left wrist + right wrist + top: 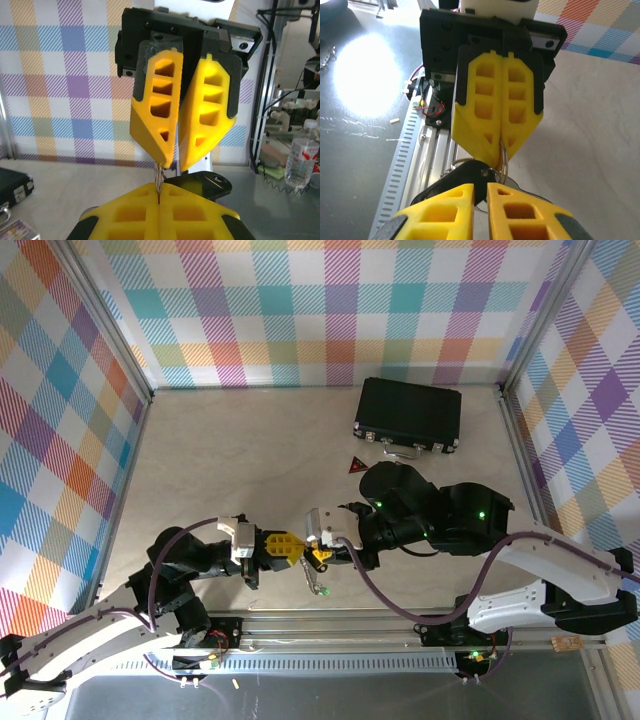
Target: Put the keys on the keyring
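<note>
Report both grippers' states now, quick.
Left gripper: closed on the keyring.
Right gripper: fingers slightly apart by the black key; grip cannot be told.

Left arm [190,560] and right arm [450,515]: glossy black joint housings, white shell links nearer the bases, small green lights lit on the right one's joints, and a dull purple cable [420,620] looped along each. Left claw [298,552] and right claw [320,558]: two bright yellow printed fingers [467,130] apiece, wedge-tipped, pierced by a ladder of rectangular and triangular windows, backed by black plates. Each finger pair rides on a black block-shaped mount [435,40] with recessed dark screws and a silver-grey end plate.
</note>
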`<control>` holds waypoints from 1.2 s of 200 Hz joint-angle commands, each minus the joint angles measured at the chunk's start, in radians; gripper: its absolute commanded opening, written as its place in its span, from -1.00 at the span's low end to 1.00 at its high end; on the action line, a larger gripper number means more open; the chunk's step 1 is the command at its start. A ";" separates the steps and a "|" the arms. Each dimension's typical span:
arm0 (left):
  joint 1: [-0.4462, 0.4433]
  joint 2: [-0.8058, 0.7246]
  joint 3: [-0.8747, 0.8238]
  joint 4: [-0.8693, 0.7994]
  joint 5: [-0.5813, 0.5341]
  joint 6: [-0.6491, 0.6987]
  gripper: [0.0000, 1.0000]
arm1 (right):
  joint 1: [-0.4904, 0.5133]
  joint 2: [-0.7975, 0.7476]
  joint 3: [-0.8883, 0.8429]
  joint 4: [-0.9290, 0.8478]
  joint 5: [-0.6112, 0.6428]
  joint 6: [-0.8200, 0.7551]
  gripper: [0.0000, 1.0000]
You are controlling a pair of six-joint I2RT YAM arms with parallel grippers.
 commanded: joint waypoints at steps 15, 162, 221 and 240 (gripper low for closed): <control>-0.007 0.013 -0.016 0.173 0.043 -0.057 -1.00 | 0.011 0.004 -0.008 0.043 -0.035 0.019 -0.70; -0.008 0.005 -0.002 0.172 0.066 -0.066 -1.00 | 0.010 -0.102 -0.074 0.098 0.049 0.056 -0.29; -0.008 0.019 0.005 0.184 0.091 -0.074 -1.00 | 0.010 -0.082 -0.082 0.118 0.047 0.051 -0.42; -0.008 0.019 0.005 0.188 0.094 -0.079 -1.00 | 0.008 -0.074 -0.087 0.121 0.049 0.047 -0.65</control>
